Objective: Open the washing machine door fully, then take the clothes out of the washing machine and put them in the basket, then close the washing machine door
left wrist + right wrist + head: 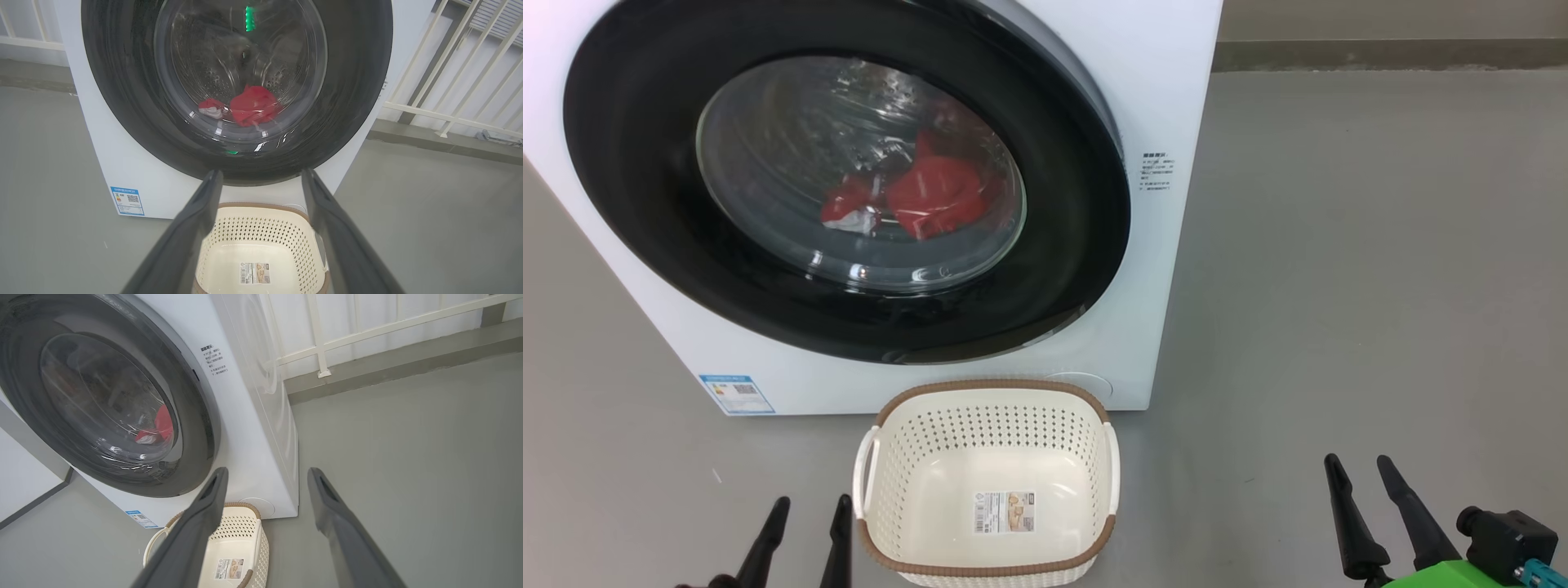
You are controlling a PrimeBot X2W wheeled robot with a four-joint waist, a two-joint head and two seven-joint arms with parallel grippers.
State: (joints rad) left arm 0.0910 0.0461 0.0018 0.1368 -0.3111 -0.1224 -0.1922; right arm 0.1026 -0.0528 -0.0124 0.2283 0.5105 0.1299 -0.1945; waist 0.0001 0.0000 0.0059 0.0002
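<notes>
The washing machine door (768, 163) looks shut on the washing machine (1160, 98), and the red clothes (931, 196) lie behind its glass. The basket (988, 384) stands empty on the floor just in front of the machine, below the door. The left gripper (813, 500) and the right gripper (1357, 459) are spread wide and hold nothing. The glossy rim may let the fingers slip, and a reaching arm may push the basket away.
</notes>
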